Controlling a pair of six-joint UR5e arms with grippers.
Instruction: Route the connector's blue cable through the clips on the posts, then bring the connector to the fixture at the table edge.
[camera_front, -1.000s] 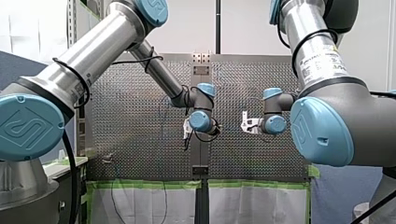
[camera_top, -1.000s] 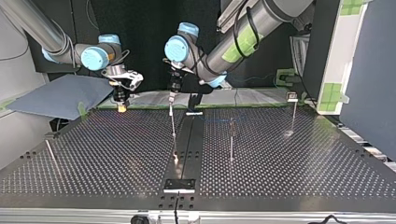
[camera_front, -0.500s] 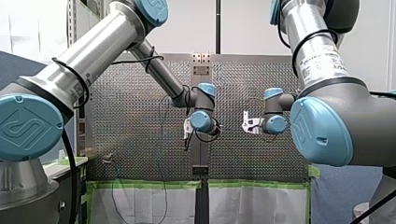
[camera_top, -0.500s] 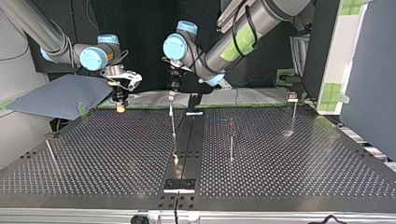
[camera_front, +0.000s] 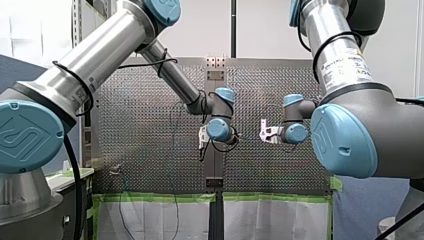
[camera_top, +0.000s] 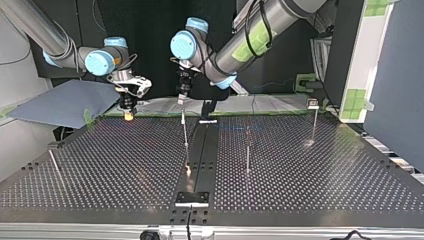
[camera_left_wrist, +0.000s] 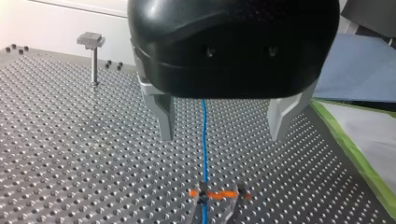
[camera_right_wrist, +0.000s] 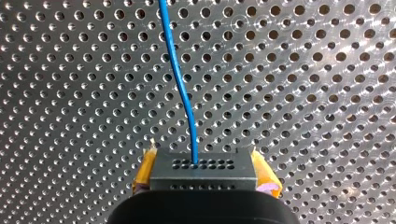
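Clear of the clip (camera_left_wrist: 212, 194), our left end effector (camera_left_wrist: 222, 134) now hangs released astride the blue cable (camera_left_wrist: 204, 140), while our right end effector (camera_right_wrist: 205, 179) grasps the connector (camera_right_wrist: 204, 169) above the surface (camera_right_wrist: 70, 93), likely to steer it onward.

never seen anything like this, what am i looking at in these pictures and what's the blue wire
These are two robot arms over a metal table full of holes. The front view looks from behind the arms; the top view faces them from across the table, so sides swap. The other two come from cameras on the wrists. My right gripper, with yellow pads, is shut on a black connector, and a blue cable runs out of it. My left gripper is open, its metal fingers either side of that cable, with an orange-tipped clip ahead. Thin posts stand on the table, and a fixture sits at the edge nearest the top view's camera.
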